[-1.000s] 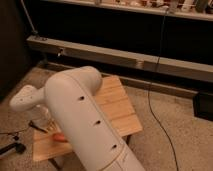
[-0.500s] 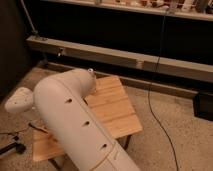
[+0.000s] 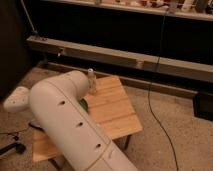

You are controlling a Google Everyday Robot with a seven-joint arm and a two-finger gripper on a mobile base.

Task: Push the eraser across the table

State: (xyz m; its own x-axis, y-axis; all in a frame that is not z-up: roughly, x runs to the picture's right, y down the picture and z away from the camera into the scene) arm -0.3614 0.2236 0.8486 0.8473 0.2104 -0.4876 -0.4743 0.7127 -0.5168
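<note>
Gripper hidden behind arm (image 3: 65, 117), table (image 3: 117, 107) left side; state cannot tell; eraser hidden.

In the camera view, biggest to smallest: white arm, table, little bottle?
1. white arm (nearest the camera, so real size unsure)
2. table
3. little bottle
The end effector is hidden behind the arm.

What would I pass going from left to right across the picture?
Gripper, low at the left, partly behind the arm → green thing → bottle on the table → cable → dark box at the right edge.
</note>
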